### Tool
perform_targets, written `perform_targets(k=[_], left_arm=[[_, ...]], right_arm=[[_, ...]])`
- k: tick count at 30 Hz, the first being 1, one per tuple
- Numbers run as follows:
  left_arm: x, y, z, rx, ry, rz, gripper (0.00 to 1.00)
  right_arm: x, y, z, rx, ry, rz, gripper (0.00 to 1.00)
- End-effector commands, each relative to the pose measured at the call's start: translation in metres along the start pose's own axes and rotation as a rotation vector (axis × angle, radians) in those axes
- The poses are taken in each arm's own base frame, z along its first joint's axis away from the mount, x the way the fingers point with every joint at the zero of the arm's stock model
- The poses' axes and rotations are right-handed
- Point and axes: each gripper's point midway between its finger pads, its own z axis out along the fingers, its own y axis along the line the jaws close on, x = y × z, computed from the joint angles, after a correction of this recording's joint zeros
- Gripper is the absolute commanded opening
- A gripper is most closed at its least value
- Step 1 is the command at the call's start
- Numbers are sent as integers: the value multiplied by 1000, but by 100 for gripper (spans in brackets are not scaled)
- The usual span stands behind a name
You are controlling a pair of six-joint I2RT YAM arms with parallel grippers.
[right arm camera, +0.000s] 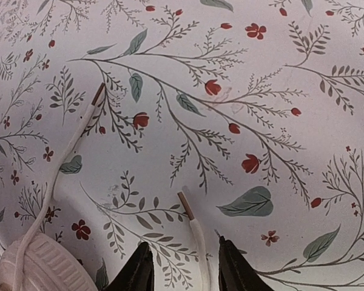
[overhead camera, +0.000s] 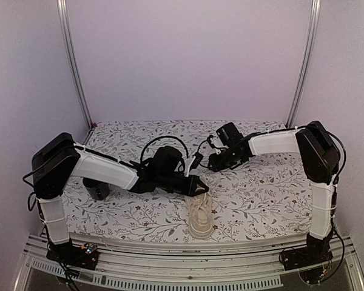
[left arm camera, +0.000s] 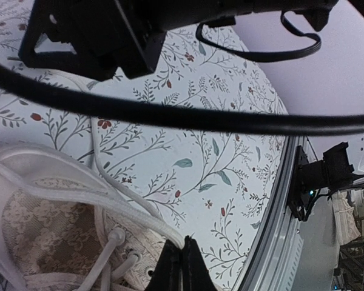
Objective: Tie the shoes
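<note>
The cream shoe (overhead camera: 201, 219) lies near the table's front edge, between the two arms. My left gripper (overhead camera: 200, 187) hovers just over its upper end. In the left wrist view this gripper (left arm camera: 183, 247) is shut on a white lace (left arm camera: 127, 211) that runs across the shoe's eyelet area (left arm camera: 42, 224). My right gripper (overhead camera: 212, 162) sits farther back, above the floral cloth. Its fingers (right arm camera: 183, 244) stand apart, and a loose lace end (right arm camera: 198, 239) with a brown tip lies between them without touching either. A second lace (right arm camera: 67, 157) trails over the shoe's rounded end.
A dark cup (overhead camera: 99, 189) stands on the cloth under my left forearm. A black cable (left arm camera: 170, 118) crosses the left wrist view. The metal front rail (left arm camera: 279, 242) borders the table, and two upright frame posts (overhead camera: 73, 66) stand at the back.
</note>
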Motion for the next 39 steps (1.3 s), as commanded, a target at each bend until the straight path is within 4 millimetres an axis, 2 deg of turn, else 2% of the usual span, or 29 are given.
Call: perform_targets(k=[1,15,17,20,23,25,26,30,32,39], left_arm=[[-15,-8,-8,21,-44,11,0],[-16,-10,-10,26,-47,15,0],[-16,-9,-10,24,-46,14,0],[-16,-9,-10,24,-46,14,0],[-16,-8,-10,18,-48,13,0],[-16,-8,-10,15,-50,13,0],[-17,-7,-10,14,-51,14,0],[-17,-7,-10,11,-51,8,0],[-17,-6,-10,10,-51,5,0],[-17,-3,-11,4,-50,-11,0]], right_arm=[[9,-3,16,30,43,-52,37],[18,-14,36,97,80,-83,27],[22,-14,39,96,89,-80,23],[27,-20,45,121,102,-76,4],[22,-23,39,131,79,-65,2],[11,-22,25,123,28,-44,2],[-1,-22,8,107,-21,-32,2],[-22,-9,-43,-1,-135,-23,2],[-21,4,-62,-67,-162,-46,2],[23,37,-97,-282,-135,-73,2]])
